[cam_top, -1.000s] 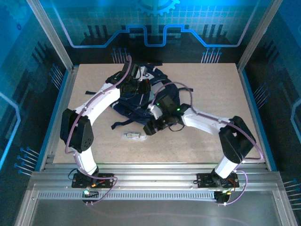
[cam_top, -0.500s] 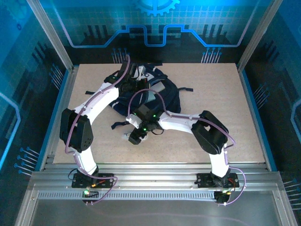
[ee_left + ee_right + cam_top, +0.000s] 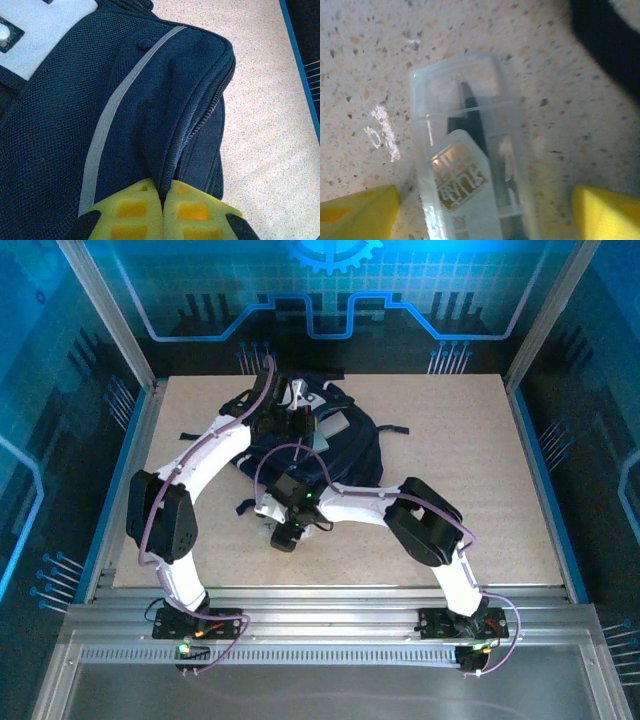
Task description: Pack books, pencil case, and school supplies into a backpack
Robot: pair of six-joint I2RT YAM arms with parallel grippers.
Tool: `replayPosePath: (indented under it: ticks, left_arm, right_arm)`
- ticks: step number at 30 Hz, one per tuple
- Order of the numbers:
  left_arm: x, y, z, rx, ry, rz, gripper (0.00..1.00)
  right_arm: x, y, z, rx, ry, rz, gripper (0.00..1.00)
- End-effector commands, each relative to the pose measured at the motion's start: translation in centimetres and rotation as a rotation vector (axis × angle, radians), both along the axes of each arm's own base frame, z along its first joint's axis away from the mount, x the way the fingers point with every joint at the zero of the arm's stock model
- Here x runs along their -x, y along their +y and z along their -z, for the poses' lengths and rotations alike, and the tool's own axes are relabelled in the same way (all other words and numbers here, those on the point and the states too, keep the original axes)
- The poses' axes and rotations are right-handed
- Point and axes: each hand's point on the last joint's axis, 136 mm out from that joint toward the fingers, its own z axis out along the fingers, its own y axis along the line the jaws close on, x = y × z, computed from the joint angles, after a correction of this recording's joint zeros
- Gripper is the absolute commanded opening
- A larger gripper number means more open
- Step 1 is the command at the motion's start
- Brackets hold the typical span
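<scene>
Two right jaws flank clear tube; left jaws pinch mesh backpack.

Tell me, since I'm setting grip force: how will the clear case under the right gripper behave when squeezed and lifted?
The clear case looks glossy and thin-walled, so it may slip or flex in the right gripper. Few dark contents show through, so it is probably light.

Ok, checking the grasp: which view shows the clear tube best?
Right wrist: the clear tube lies close-up inside the open right end effector. Top external gives a pale sliver of it; left wrist faces the backpack.
</scene>
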Motion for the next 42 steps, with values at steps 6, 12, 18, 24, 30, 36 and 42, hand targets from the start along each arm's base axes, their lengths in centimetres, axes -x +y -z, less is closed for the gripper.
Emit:
replayPosePath:
  ticks: [6,12,18,24,30,36,42]
  left_arm:
    - [-0.5,1.3,-1.8,0.002,-0.051,-0.015,0.0]
    - [-0.8,1.6,-1.7,0.004,-0.051,-0.024,0.0]
    - [-1.1,1.8,-1.5,0.007,-0.045,-0.029,0.0]
    - [-1.2,2.0,-1.7,0.006,-0.045,-0.031,0.0]
    - [-1.3,2.0,-1.6,0.012,-0.041,-0.032,0.0]
    - [-1.4,2.1,-1.7,0.004,-0.042,-0.028,0.0]
    - [-1.3,1.9,-1.9,0.015,-0.041,-0.022,0.0]
  right_arm:
    - [0.3,-1.3,1.7,0.09,-0.021,-0.017,0.8]
    - [1.3,-1.4,0.0,0.032,-0.002,-0.024,0.55]
    - [1.9,-1.7,-3.1,-0.036,0.008,-0.003,0.46]
    - [3.1,-3.7,-7.2,-0.14,0.07,0.065,0.45]
    - [2.9,-8.0,-9.9,-0.257,0.144,0.221,0.44]
    - [1.3,-13.1,-11.6,-0.348,0.166,0.388,0.44]
    - [-2.1,-17.3,-13.1,-0.437,0.15,0.569,0.44]
